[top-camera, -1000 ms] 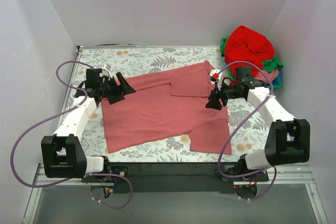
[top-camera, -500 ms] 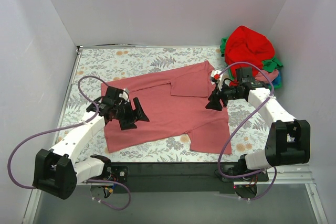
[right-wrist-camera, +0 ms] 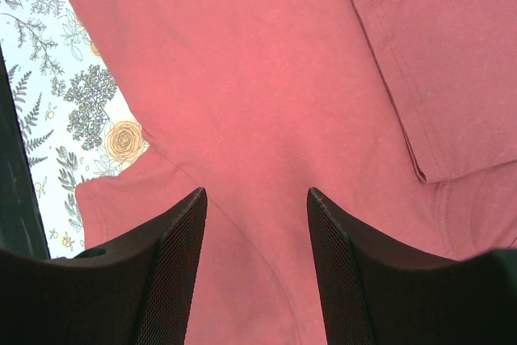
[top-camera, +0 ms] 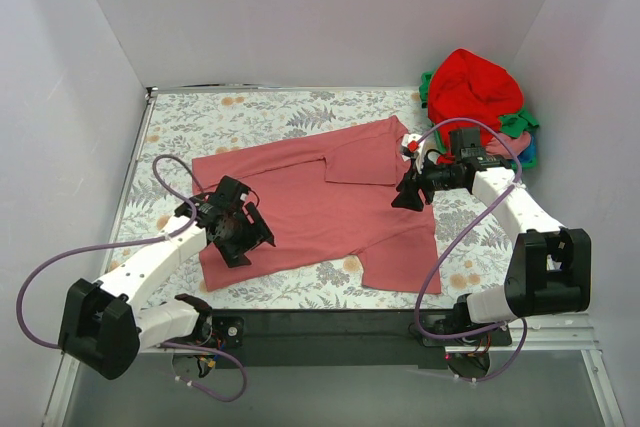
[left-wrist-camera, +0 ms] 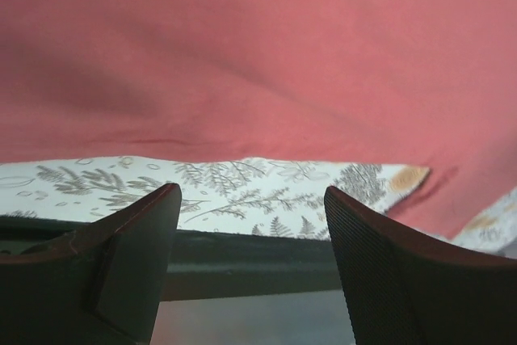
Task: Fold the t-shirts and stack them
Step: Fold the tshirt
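Rose t-shirt (top-camera: 330, 209) spread flat — left tool (top-camera: 248, 245) above near hem; jaws apart

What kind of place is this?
Probably a robot test booth: plain white walls enclose a floral-patterned table, with a white left arm and right arm over a dusty rose cotton t-shirt.

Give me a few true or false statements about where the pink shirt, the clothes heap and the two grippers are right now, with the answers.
1. The rose-pink t-shirt lies spread on the table. True.
2. The left gripper is clamped on the shirt's hem. False: its jaws stand open with nothing between them, by the shirt's near-left corner.
3. A red t-shirt tops the heap in the far right corner. True.
4. The right gripper hovers over the heap. False: it is over the rose-pink t-shirt's right side, jaws open.
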